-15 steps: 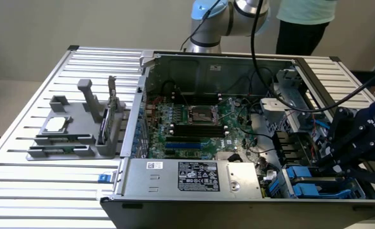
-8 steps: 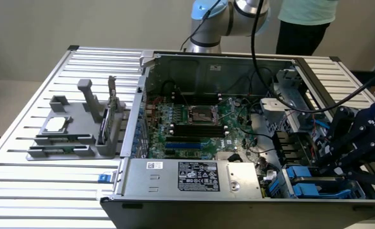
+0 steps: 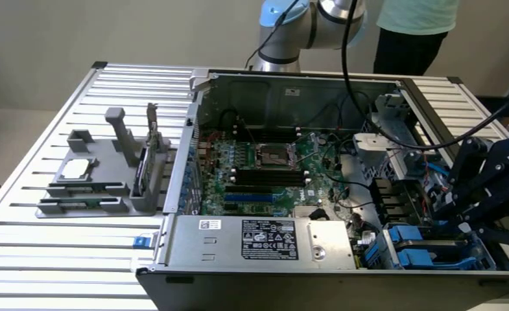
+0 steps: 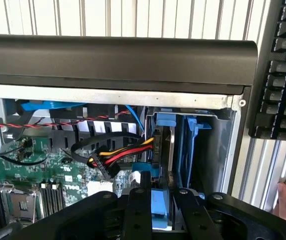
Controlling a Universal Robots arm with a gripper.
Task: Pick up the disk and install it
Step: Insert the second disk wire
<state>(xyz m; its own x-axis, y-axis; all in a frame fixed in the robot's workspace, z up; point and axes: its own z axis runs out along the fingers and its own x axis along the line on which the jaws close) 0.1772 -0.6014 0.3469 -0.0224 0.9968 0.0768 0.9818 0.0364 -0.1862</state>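
Exterior view: the black robot gripper (image 3: pixel 472 223) hangs over the drive bay corner of the open grey metal computer case (image 3: pixel 263 87), right above the blue plastic caddies (image 3: pixel 414 249). The flat silver-grey disk in its blue caddy frame (image 3: pixel 445 245) sits down in that bay.

Wrist view: the black gripper (image 4: pixel 157 200) straddles the disk's blue caddy edge (image 4: pixel 160 207), fingers (image 4: pixel 138 210) partly spread on either side; whether they pinch it, I cannot tell. The bundled red, yellow and black cable (image 4: pixel 118 152) lies just beside the bay, so I reckon a skewed push could snag it or jam the caddy against its rails.
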